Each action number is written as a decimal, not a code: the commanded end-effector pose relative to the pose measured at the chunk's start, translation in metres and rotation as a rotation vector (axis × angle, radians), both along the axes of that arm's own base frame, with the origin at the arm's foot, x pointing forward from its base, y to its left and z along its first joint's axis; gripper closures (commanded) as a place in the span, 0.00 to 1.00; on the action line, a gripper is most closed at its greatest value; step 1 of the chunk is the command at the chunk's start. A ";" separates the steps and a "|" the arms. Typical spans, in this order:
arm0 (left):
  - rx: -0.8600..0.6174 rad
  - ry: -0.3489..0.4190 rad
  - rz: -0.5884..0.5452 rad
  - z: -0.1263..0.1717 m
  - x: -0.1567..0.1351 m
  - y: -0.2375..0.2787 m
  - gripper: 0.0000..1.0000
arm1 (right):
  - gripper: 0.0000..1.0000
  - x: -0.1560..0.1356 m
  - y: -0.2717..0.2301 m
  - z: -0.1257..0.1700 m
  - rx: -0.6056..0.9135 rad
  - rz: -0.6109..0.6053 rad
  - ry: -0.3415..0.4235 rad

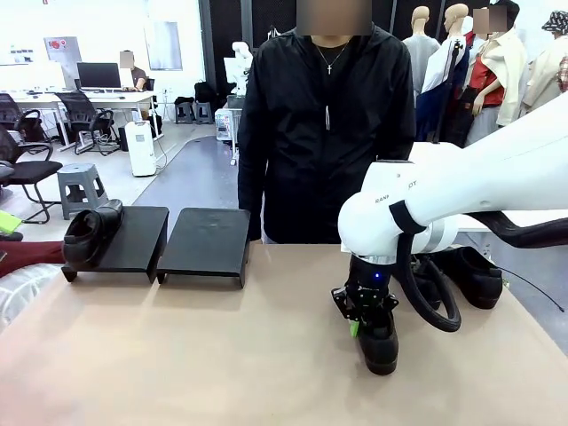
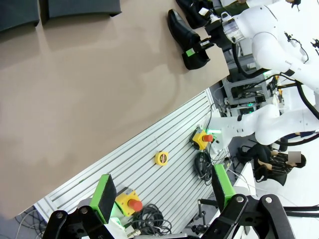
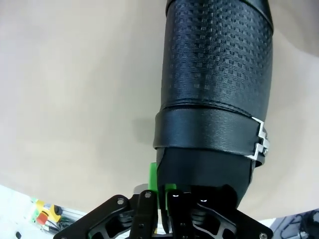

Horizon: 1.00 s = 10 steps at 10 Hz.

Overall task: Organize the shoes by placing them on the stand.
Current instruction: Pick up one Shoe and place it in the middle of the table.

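Note:
A black strapped shoe (image 1: 380, 342) lies on the tan table at the near right, toe away from me. My right gripper (image 1: 366, 306) comes down on its heel end and is shut on the rim of the opening; the right wrist view shows the shoe (image 3: 219, 74) close up, with the gripper (image 3: 167, 199) pinching its collar. Another shoe (image 1: 89, 235) rests on the left unit of the black stand (image 1: 133, 244); the stand's right unit (image 1: 209, 241) is bare. More shoes (image 1: 475, 275) sit behind the right arm. My left gripper (image 2: 163, 191) hangs open off the table's edge, holding nothing.
A person in a black jacket (image 1: 324, 124) stands at the far side, behind the stand. The right arm's black cable (image 1: 435, 311) loops over the table beside the held shoe. Red stop buttons (image 2: 130, 201) and a yellow tape measure (image 2: 160, 158) lie on the slatted frame below the table.

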<state>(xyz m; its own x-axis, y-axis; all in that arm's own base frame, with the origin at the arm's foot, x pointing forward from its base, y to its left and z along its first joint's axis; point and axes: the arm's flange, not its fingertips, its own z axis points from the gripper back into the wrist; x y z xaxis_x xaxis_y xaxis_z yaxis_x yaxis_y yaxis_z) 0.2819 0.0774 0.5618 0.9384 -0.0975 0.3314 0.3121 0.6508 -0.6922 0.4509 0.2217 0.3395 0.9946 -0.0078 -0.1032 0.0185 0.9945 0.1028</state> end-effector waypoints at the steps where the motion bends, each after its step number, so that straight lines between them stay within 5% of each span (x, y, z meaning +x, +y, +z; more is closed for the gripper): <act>1: 0.004 -0.011 -0.021 0.001 -0.002 0.004 0.00 | 1.00 0.003 0.003 0.004 -0.017 -0.008 -0.027; 4: 0.004 -0.011 -0.021 0.001 -0.002 0.004 0.00 | 1.00 -0.025 -0.008 0.037 0.041 -0.069 -0.065; 5: 0.004 -0.011 -0.021 0.001 -0.002 0.004 0.00 | 1.00 -0.042 -0.004 0.051 0.100 -0.090 0.035; 6: 0.004 -0.011 -0.021 0.001 -0.002 0.004 0.00 | 1.00 -0.064 0.022 0.051 0.147 -0.124 0.173; 10: 0.004 -0.011 -0.021 0.001 -0.002 0.004 0.00 | 1.00 -0.109 0.157 0.036 0.380 0.009 0.127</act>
